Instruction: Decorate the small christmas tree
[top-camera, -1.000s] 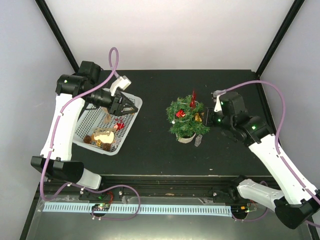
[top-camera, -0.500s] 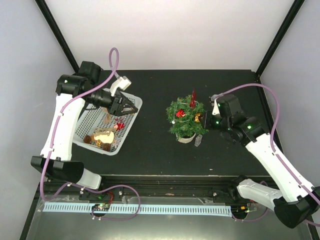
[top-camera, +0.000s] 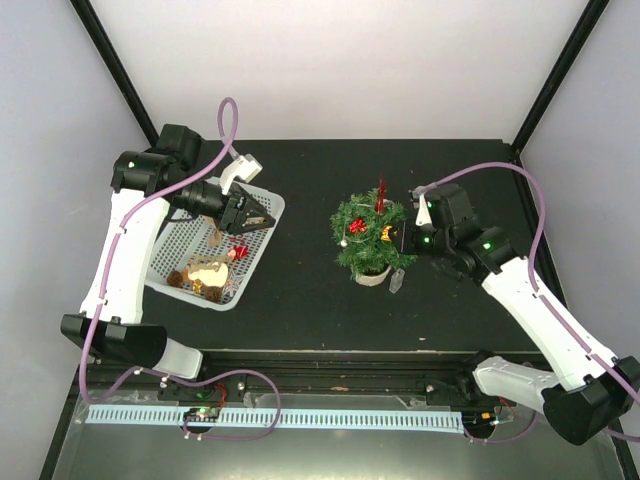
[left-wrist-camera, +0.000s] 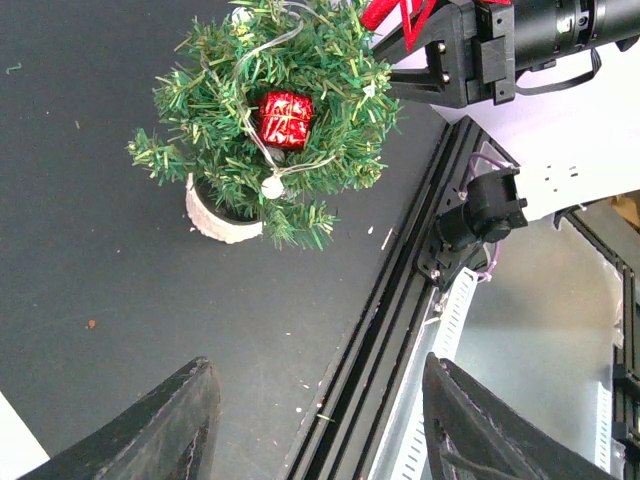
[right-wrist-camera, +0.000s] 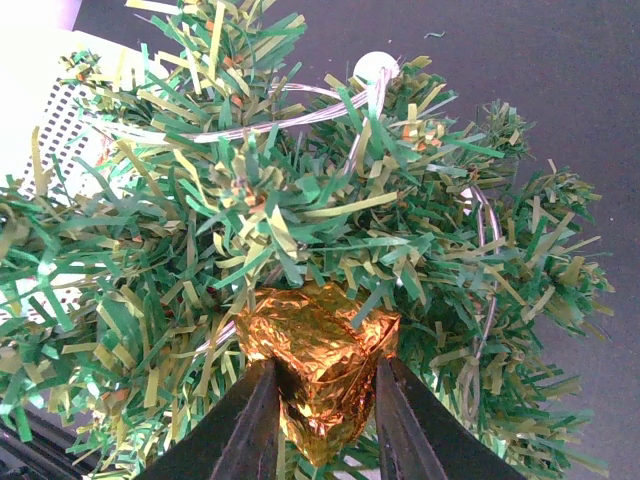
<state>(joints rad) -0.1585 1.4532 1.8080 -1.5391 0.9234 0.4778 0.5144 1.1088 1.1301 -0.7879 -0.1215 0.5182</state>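
Your small bushy dark-green christmas tree (top-camera: 362, 240) stands near the middle of the black table (top-camera: 300, 295), well right of the white mesh basket (top-camera: 178, 245). It wears a silver wire with white beads (left-wrist-camera: 272, 186) and a red foil gift box (left-wrist-camera: 285, 118). It stands upright on a whitish pot (top-camera: 372, 275), long axis vertical, tip up. Your right gripper (right-wrist-camera: 325, 365) pinches a crumpled gold foil ornament (right-wrist-camera: 315, 330) among the branches. Your left gripper (left-wrist-camera: 318, 370) is spread wide, holding nothing.

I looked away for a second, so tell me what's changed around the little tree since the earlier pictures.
The right hand moved left into the right side of the small christmas tree, pushing the gold ornament it grips among the sprigs. The treetop seems to have tipped slightly left. The left hand stayed open over the white basket.
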